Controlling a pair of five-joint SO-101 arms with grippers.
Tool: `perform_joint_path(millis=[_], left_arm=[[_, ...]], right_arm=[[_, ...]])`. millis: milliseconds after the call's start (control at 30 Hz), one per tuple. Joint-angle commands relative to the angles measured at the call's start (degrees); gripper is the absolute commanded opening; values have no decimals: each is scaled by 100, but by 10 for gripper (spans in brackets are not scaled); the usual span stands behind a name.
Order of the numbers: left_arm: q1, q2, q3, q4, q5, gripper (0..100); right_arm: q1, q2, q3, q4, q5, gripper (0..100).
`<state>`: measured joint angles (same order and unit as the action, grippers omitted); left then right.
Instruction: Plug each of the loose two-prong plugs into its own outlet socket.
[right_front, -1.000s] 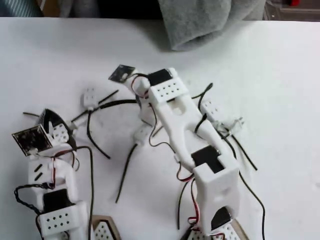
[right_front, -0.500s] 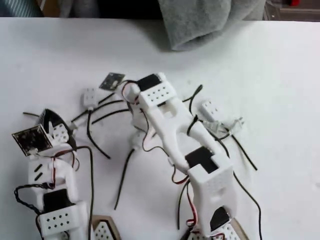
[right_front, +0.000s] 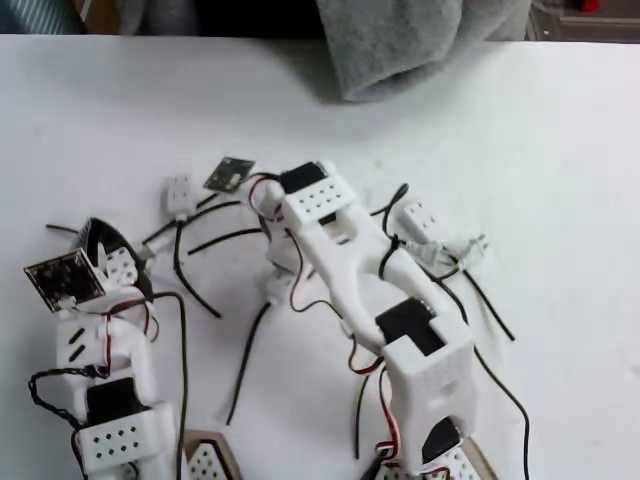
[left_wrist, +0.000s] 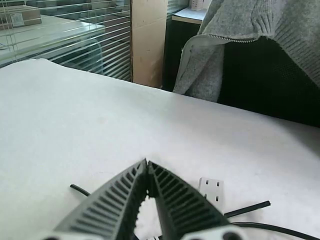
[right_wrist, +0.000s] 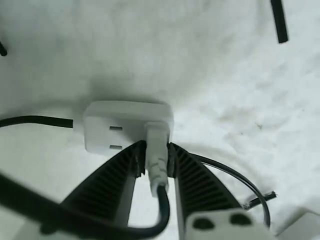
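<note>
My right gripper (right_wrist: 156, 148) is shut on a white two-prong plug (right_wrist: 157, 159), whose front end meets a white outlet socket (right_wrist: 126, 131) lying on the table. A free pair of slots shows on the socket beside the plug. From above, the right arm (right_front: 335, 235) covers that gripper, and the socket (right_front: 273, 287) peeks out beside it. My left gripper (left_wrist: 147, 164) is shut on nothing, low over the table at the near left (right_front: 97, 245). Another socket (left_wrist: 210, 188) lies just beyond it (right_front: 180, 194). A loose plug (right_front: 462, 250) lies by a third socket (right_front: 418, 217) at the right.
Several black cables (right_front: 195, 290) trail across the middle of the white table (right_front: 560, 150). A grey garment (right_front: 400, 45) hangs over the far edge. Mounting bases (right_front: 205, 460) stand at the near edge.
The right arm has swung left and toward the near side, carrying its plug; the socket under it has shifted slightly nearer. The left arm has kept still.
</note>
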<state>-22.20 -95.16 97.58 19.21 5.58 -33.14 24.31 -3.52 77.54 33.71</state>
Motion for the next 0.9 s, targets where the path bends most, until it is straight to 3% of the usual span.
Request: perform_joint_path(millis=[0,167,400,533,700,867], left_arm=[[-48,-75,-35,-18,53,24],[-48,-75,-35,-18,44,24],[-48,-75,-35,-26,44,24],[-48,-75,-35,-26,44,24],[-48,-75,-35,-18,44,24],[-48,-75,-35,-18,44,24]], right_arm=[[40,13,114,-13,26,19],[31,-171,-158,286,-229,53],[-57,-426,-1433,1305,-1213,257],[-321,-382,-1855,1789,-1679,325],[-769,-382,-1855,1815,-2391,353],[-857,-374,-1846,1437,-3675,352]])
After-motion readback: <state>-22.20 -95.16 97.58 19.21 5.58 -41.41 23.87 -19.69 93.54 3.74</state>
